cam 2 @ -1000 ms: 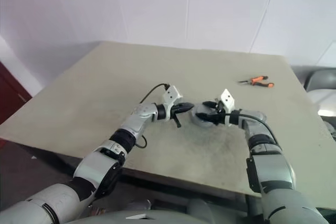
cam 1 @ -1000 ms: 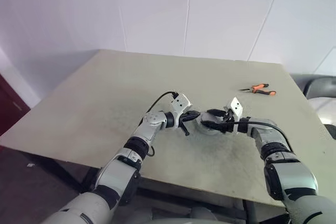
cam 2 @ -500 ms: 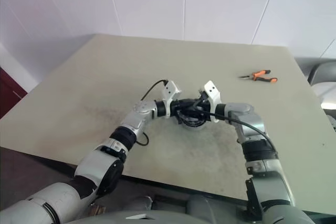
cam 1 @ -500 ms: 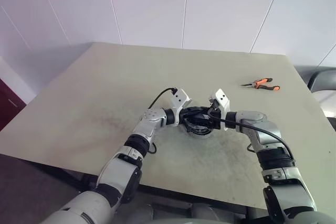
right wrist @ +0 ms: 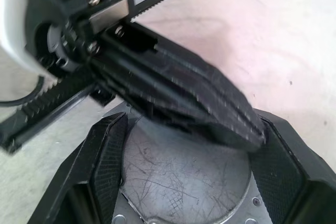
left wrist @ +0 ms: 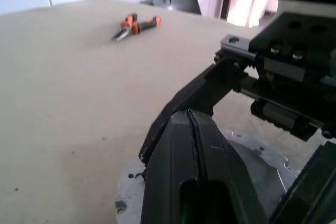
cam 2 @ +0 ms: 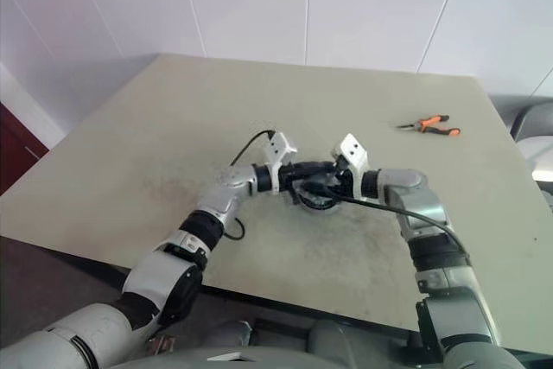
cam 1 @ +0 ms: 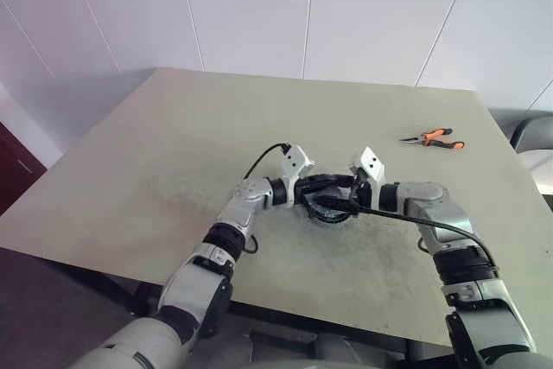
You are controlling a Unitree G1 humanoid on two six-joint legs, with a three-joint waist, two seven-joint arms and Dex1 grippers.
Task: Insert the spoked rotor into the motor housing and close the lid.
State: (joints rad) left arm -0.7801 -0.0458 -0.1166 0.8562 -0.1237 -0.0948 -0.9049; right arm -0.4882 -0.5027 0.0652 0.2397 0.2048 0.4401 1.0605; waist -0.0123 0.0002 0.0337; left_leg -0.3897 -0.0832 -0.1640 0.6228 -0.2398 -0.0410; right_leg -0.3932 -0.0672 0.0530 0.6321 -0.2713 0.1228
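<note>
I was working in what looked like a plain lab or workshop room: a bare, scuffed beige tabletop (cam 1: 173,153), white panelled walls (cam 1: 363,15), orange-handled pliers (cam 1: 434,137) lying loose, and a dark chair (cam 1: 534,131) beside it.

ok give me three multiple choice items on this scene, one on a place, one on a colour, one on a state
1. Where do the pliers lie?
A. far right part of the beige table
B. under the left arm
C. on the floor

2. What colour are the pliers' handles?
A. blue
B. orange
C. green

3. How are the left end effector's fingers?
A. wide apart
B. shut
C. holding the pliers

Answers: 1 A, they sit beyond the right arm; 2 B, orange with black; 3 B, the fingers press together above the round silvery motor housing.
</note>
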